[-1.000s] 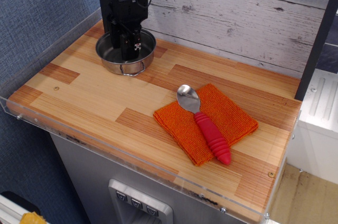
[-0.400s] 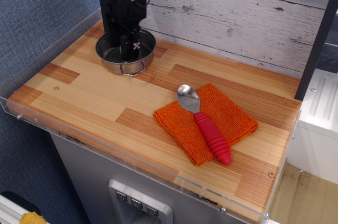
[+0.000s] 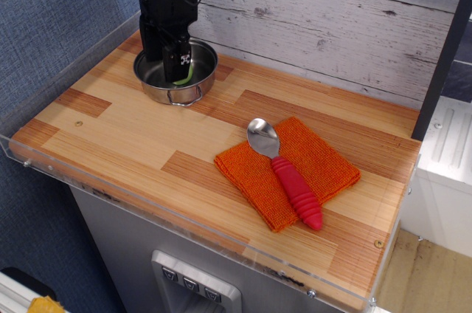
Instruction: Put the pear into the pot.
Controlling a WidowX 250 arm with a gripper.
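the claw (image 3: 179,62) hangs over the pot (image 3: 175,71) at the back left of the worktop (image 3: 147,143), its tip down inside the rim. a sliver of pale green, the pear (image 3: 187,73), shows just beside the claw's lower right edge, inside the pot. whether the jaws are apart or clamped on the pear cannot be told from this view, since the arm's black body hides the tips and most of the fruit. it also cannot be told whether the pear rests on the pot floor or hangs just above it.

the step in hand looks like the release. to do it well, the claw should stay centred over the pot, away from the wire handle at the front rim, and let go only with the pear low, so the smooth rounded fruit does not bounce or roll out over the shallow wall. the jaws should part fully before any lift, and the lift should go straight up, so the pear is not dragged along or the light pot nudged.

the spoon (image 3: 284,173) and orange cloth (image 3: 287,169) lie well apart, out of the way.
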